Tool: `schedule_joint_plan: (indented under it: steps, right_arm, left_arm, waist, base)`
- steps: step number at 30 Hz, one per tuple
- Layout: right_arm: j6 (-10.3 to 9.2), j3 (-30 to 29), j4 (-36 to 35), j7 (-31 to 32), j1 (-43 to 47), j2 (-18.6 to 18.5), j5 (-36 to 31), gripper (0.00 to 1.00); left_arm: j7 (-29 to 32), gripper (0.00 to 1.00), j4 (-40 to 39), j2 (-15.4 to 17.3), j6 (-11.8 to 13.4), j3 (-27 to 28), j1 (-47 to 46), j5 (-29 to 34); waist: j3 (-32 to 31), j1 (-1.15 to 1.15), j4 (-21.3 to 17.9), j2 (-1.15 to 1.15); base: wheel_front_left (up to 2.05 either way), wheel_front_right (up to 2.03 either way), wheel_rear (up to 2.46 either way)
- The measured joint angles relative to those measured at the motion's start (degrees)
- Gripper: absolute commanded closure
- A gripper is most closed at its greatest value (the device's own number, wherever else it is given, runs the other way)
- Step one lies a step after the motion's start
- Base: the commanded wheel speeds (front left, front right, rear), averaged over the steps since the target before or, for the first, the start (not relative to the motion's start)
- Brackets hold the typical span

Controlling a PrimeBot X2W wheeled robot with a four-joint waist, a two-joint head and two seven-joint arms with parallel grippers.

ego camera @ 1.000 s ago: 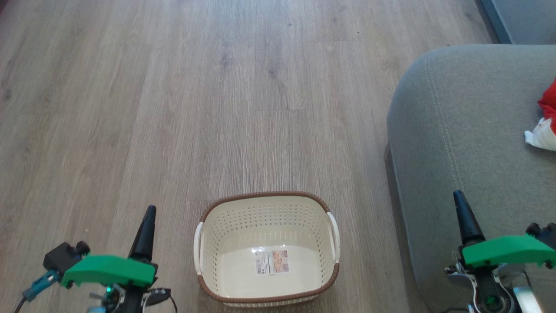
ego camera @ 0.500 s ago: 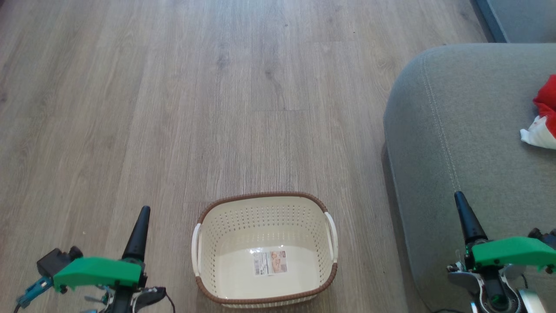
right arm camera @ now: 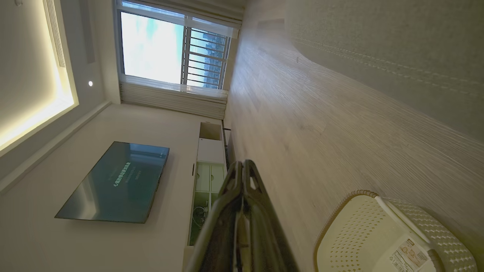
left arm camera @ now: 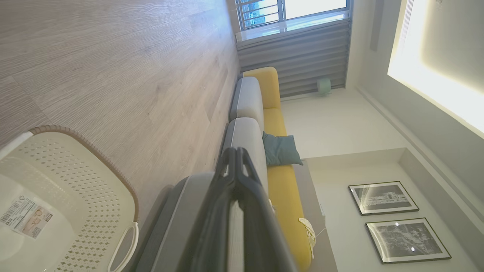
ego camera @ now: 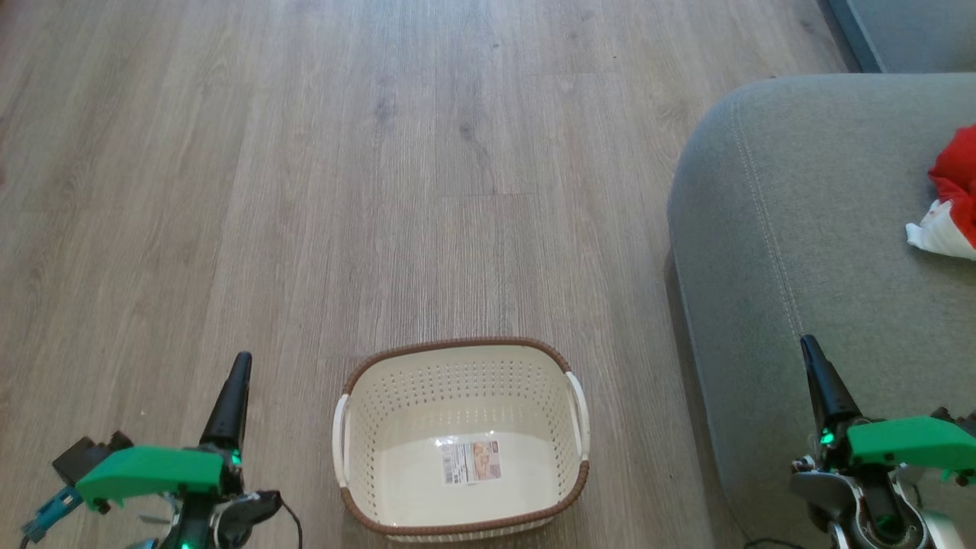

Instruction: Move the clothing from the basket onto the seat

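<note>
Grey seat [ego camera: 801,229] holds clothing [ego camera: 953,174], perhaps both pieces, well beyond right jaws.

The basket [ego camera: 457,381] stands on the floor [ego camera: 305,191] at the near middle, with a label [ego camera: 473,461] flat on its bottom. The seat [ego camera: 793,229] is to its right, apart from it, and the clothing [ego camera: 953,191] lies on the seat's right part. The left pincer [ego camera: 238,374] is left of the basket. The right pincer [ego camera: 812,362] is over the seat's near part.
</note>
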Motion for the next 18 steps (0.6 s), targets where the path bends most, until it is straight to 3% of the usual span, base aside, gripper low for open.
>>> schedule_joint_plan:
  steps: [18]
  right_arm:
    - [-0.01,-1.5,0.4,2.7,-1.1,0.5,10.4,1.00]
  left_arm:
    - [2.9,1.00,0.4,0.0,-0.6,2.0,-0.2,-9.4]
  waist:
    - [-0.1,0.00,-0.7,0.00]
  base:
    - [0.00,0.00,0.00]
